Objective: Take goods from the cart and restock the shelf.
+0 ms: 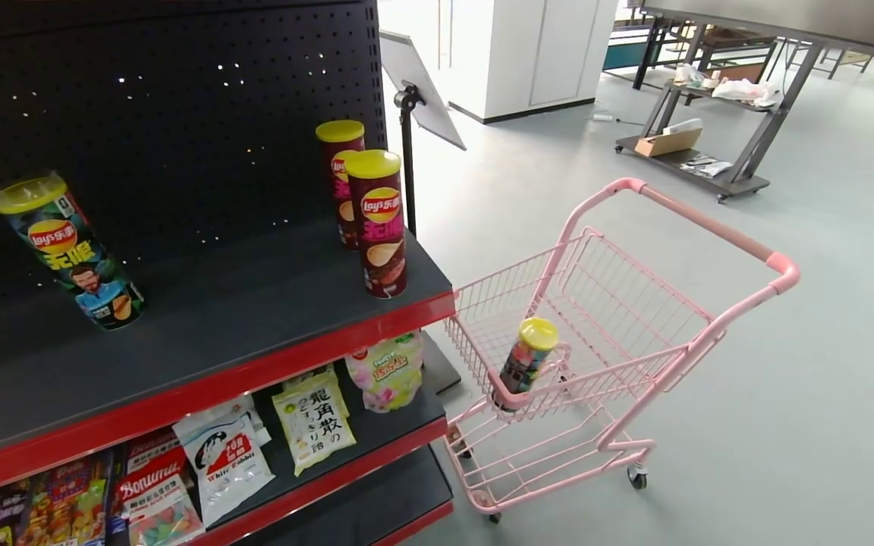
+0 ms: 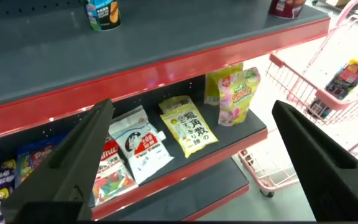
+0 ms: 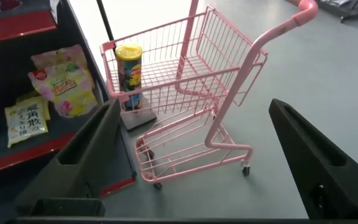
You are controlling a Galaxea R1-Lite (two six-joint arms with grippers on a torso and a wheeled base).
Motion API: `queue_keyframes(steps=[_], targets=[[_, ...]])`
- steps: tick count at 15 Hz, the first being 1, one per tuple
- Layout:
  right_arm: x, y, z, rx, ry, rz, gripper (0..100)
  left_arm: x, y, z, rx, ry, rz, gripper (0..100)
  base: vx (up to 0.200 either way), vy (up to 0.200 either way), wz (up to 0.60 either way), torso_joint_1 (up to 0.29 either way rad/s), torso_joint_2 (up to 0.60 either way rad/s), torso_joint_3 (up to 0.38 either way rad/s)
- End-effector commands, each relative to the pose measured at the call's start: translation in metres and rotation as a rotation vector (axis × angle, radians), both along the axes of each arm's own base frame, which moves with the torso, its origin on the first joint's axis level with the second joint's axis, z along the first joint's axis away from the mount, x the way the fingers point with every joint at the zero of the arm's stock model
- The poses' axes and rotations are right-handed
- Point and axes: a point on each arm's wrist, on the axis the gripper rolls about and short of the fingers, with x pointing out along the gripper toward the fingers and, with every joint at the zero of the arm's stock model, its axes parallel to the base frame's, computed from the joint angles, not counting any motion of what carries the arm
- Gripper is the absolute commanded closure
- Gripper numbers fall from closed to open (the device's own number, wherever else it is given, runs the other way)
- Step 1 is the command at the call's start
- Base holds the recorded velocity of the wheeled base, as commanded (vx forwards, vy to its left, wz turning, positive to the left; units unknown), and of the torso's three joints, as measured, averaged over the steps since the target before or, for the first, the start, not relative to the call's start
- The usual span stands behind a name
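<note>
"While the green can (image 1: 65, 254) at nine o'clock and the two maroon cans (image 1: 381, 227) at twelve stand on the top shelf (image 1: 240, 318), what is left?" asks the reader.

"One yellow-lidded can (image 1: 528, 364), upright in the pink cart (image 1: 619, 296) at four o'clock, in the basket corner nearest the shelf," answers the legend. "By that count, restocking looks mostly done."

"And the arms?"

"Left end effector (image 2: 194, 155) and right end effector (image 3: 197, 155) both gape, holding nothing; the right looks down on the cart, well apart from the can. Grasp, lift and placement are not yet begun."
</note>
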Motion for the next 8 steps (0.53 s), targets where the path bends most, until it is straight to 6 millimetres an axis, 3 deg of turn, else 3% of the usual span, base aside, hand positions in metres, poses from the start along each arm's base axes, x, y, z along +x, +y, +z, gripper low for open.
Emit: queue_keyframes(steps=[1,8], targets=[[0.0,0.0,0.0,0.0,0.0,-0.001,0,0.0,0.0,0.0,0.0,0.0,0.0,0,0.0,0.0,0.0,-0.129,0.34,0.198],[0.0,-0.0001,0.0,0.002,0.0,-0.004,0,0.0,0.0,0.0,-0.002,0.0,-0.002,0,0.0,0.0,0.0,-0.137,0.35,0.203]])
